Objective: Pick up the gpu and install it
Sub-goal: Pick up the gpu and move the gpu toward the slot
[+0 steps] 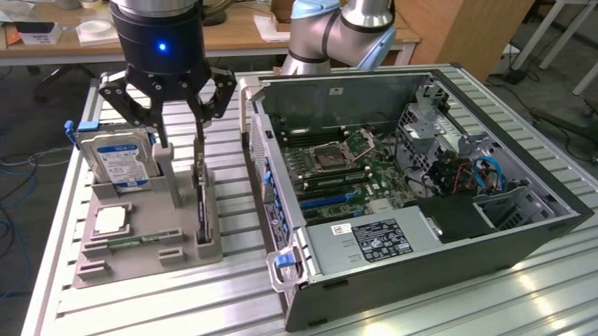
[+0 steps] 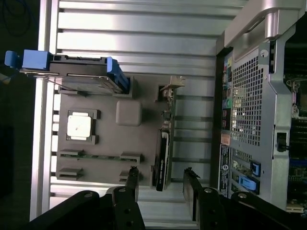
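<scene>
Looking at the exterior view, you see your black gripper hanging with its jaws spread wide and gripping nothing. It sits just above the gpu, a thin green circuit card with a black cooler block, standing on edge in the grey plastic holder tray. From the wrist view, the fingers flank one end of the card, with a gap on each side. The open black computer case lies beside the tray, on the exterior view's right.
</scene>
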`<state>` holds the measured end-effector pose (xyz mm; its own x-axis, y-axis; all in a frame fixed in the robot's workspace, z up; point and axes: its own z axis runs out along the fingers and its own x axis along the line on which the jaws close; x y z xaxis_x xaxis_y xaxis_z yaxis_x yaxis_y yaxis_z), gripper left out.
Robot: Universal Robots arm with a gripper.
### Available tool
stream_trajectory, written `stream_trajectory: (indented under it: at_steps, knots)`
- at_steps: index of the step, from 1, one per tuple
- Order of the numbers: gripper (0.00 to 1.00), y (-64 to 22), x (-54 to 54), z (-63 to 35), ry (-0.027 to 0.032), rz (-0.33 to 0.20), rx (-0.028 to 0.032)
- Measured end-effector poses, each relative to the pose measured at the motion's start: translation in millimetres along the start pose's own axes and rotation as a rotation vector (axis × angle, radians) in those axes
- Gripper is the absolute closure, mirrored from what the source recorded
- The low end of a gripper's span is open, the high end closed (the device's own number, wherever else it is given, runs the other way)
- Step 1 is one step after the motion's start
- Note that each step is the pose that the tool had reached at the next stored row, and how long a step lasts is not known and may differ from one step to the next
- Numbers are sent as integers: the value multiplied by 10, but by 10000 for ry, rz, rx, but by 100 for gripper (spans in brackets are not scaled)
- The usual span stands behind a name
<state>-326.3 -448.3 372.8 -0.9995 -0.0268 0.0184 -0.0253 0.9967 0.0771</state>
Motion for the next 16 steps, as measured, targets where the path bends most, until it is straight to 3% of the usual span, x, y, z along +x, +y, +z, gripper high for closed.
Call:
stream_trajectory:
  at_steps: [10, 16]
  knots:
    - [50, -16, -2, 162, 2, -16, 22]
    - [50, -23, -7, 192, 9, -90, 24]
